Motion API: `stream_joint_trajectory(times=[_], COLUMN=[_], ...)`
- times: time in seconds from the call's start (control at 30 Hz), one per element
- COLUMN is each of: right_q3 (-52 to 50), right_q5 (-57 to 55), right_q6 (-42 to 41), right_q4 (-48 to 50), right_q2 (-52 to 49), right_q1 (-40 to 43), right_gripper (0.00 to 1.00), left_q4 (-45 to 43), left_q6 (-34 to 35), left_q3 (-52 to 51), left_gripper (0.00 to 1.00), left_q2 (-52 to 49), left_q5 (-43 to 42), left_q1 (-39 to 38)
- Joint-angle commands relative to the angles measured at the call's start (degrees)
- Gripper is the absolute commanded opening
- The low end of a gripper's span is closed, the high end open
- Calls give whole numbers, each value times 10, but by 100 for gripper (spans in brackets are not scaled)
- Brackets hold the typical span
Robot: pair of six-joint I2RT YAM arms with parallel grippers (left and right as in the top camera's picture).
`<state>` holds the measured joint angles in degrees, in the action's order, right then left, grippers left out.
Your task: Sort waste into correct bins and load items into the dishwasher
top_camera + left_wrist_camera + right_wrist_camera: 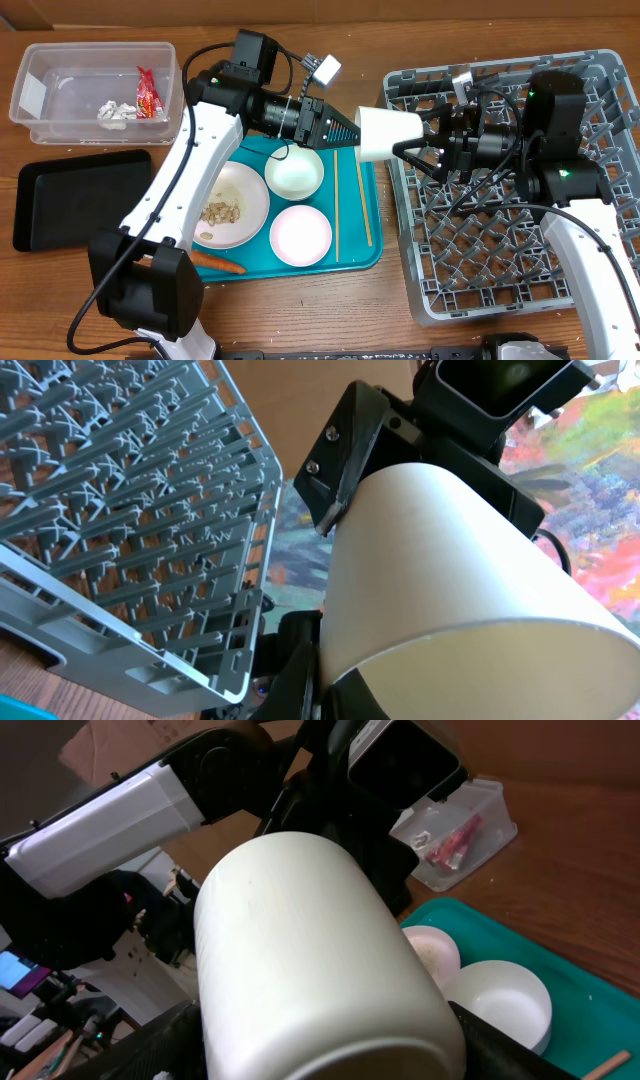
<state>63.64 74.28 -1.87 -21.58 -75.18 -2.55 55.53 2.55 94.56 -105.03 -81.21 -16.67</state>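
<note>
Cup (388, 133) beside the dish rack (500, 270): left gripper (352, 130) grasps it (right gripper (420, 140) hold unclear); we clamp right before releasing.

The left arm (190, 170) is stretched from lower left to centre frame, with the left gripper (352, 131) closed on a small white cup (392, 133). The right arm (585, 250) is bent in from lower right, and the right gripper (418, 138) is held around the cup's other end, grip unclear.

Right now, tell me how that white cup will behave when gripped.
The white cup looks smooth, so probably slippery in a grip. Its round, tapered wall suggests it could slip toward the narrow end, or roll if laid sideways. It seems rigid.
</note>
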Motion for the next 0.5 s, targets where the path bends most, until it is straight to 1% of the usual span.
stream_joint_trajectory(times=[0.0,0.07,0.2,0.33,0.37,0.4,0.43,0.47], right_q3=[9,9,9,9,9,9,9,9], right_q5=[-7,-7,-7,-7,-7,-7,-7,-7], right_q6=[4,4,4,4,4,4,4,4], right_q4=[6,10,18,18,18,18,18,18], right_q2=[2,2,2,2,2,2,2,2], right_q1=[0,0,0,0,0,0,0,0], right_gripper=[75,74,62,61,60,59,57,56], left_q4=[1,1,1,0,-1,-1,-1,0], left_q6=[-6,-6,-6,-6,-6,-6,-6,-6], left_q3=[10,10,10,10,10,10,10,10], left_gripper=[4,4,4,8,10,25,33,36], left_q2=[-6,-6,-6,-6,-6,-6,-6,-6], left_q5=[7,6,7,11,17,42,60,79], left_q1=[-12,-14,-14,-14,-14,-14,-14,-13])
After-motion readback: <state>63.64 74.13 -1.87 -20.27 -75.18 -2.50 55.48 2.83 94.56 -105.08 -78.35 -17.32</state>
